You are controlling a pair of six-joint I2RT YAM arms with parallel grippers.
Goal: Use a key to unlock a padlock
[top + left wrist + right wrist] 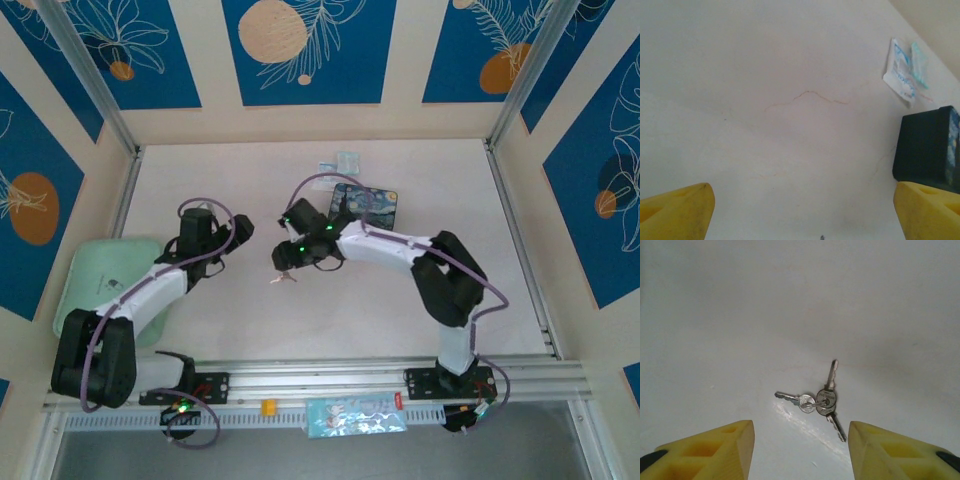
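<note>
**Top view:** soft, even light is falling from above on the matte white tabletop (330, 320), and the arms are casting only faint, blurred shadows.

**Right wrist view:** the surface is grading from grey at the top to brighter near the lens. A pale streak of glare is shining just beside the small bunch of thin silvery metal keys (817, 401), which are appearing sharp. The yellow wedge-shaped fingertips (715, 450) at the bottom edge are lying out of focus.

**Left wrist view:** the picture is looking hazy, and the near side of the rectangular blue-and-yellow painted tin box (925, 150) is sitting in deep shade.
</note>
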